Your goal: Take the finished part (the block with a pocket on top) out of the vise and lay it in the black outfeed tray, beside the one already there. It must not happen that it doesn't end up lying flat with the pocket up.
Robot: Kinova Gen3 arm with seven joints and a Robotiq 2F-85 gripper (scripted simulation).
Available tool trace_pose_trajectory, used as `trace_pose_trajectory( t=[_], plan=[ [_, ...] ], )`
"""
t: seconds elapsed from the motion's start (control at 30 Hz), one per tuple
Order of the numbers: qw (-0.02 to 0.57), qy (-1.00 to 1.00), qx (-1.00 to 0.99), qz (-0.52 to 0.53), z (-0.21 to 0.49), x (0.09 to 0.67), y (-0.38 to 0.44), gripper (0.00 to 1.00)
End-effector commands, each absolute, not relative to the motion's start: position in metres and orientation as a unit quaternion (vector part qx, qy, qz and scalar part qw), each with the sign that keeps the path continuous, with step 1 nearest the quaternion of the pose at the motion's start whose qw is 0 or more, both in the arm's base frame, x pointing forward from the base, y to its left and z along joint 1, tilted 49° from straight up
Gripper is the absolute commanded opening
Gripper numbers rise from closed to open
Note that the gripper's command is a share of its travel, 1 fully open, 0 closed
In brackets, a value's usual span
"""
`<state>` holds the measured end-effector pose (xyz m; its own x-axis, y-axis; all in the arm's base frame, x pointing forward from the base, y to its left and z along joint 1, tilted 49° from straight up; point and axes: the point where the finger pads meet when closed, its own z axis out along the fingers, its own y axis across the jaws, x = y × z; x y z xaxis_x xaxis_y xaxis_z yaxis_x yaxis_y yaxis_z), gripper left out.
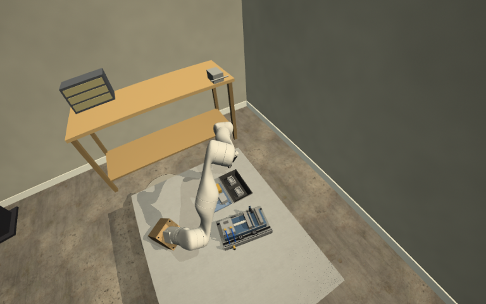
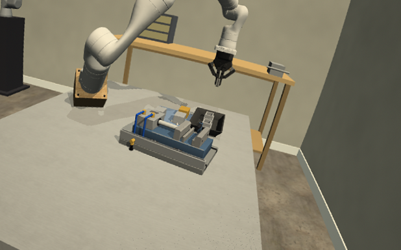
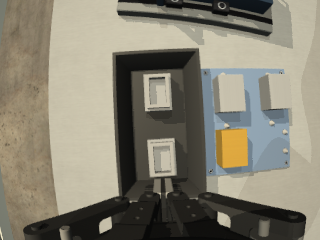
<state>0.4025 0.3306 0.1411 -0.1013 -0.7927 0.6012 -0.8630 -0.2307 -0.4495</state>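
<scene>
Two white blocks with a pocket on top lie in the black outfeed tray [image 3: 159,116], one at the far end [image 3: 158,91] and one at the near end [image 3: 162,156], apart from each other. My gripper [image 3: 163,189] is shut with nothing between the fingers. It hangs high above the tray's near end, as the exterior view shows [image 2: 218,81]. The tray also shows in the overhead view [image 1: 235,186].
A blue plate [image 3: 250,120] beside the tray carries two grey blocks and an orange block [image 3: 232,148]. A wooden table with a shelf [image 2: 201,56] stands behind the bench. The arm's wooden base [image 2: 89,92] sits at the bench's back left.
</scene>
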Motion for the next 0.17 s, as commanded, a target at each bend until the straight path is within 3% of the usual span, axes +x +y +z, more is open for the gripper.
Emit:
trace_pose_trajectory(
  t=[0.0,0.13],
  plan=[
    [0.043,-0.616,0.672,0.409,0.1428,0.4009,0.3328,0.0],
    [0.043,-0.616,0.672,0.409,0.1428,0.4009,0.3328,0.0]
  ],
)
